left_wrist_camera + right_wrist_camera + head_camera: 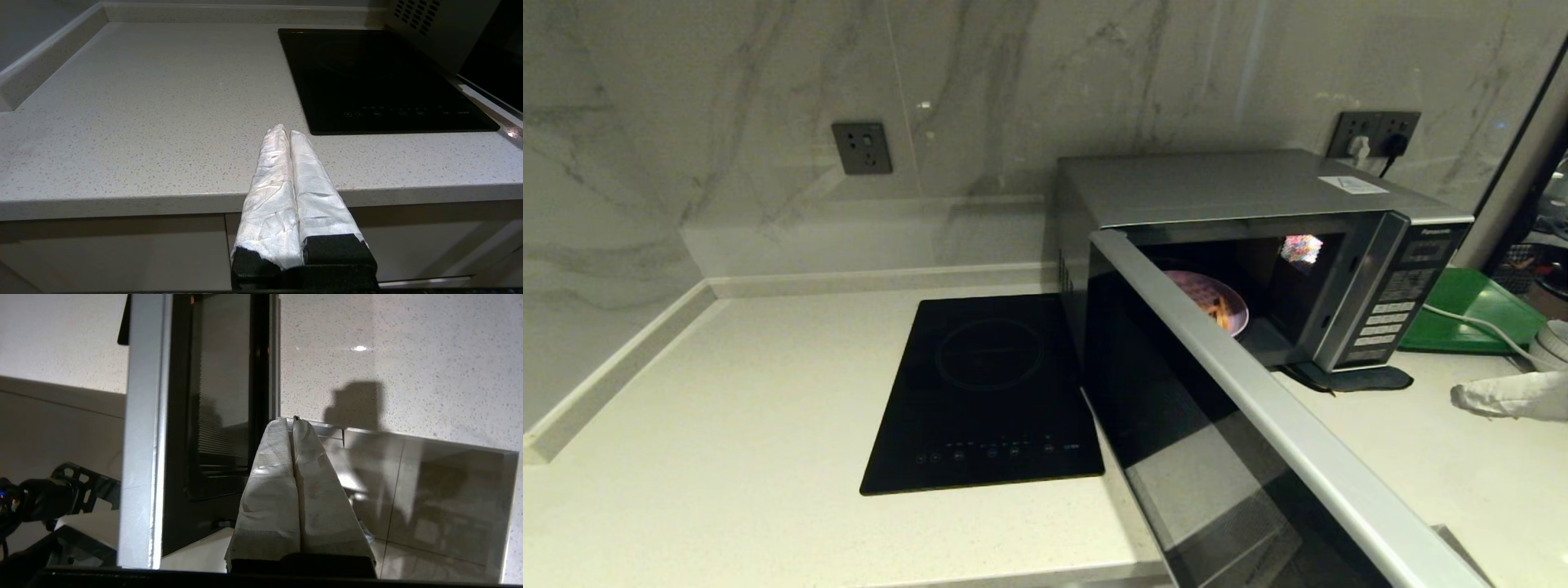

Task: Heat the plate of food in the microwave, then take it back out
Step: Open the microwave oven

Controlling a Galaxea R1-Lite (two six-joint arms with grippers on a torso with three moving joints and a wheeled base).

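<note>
The silver-grey microwave [1241, 189] stands on the counter with its dark glass door [1176, 408] swung wide open toward me. Inside its cavity sits the lavender plate of food [1217, 304], with orange fry sticks on it and partly hidden behind the door's top edge. My right gripper [1462, 398] is at the right edge of the head view, over the counter in front of the button panel, its white-wrapped fingers [278, 457] pressed together and empty. The door [143, 428] shows edge-on beside it. My left gripper [285, 131] hangs shut and empty off the counter's front edge.
A flat black induction cooktop [988, 392] lies left of the microwave, also seen as the cooktop [380, 77] ahead of the left gripper. A green tray [1470, 314], a white cable [1474, 322] and white bowls [1553, 343] sit at the far right. Wall sockets [862, 148] are behind.
</note>
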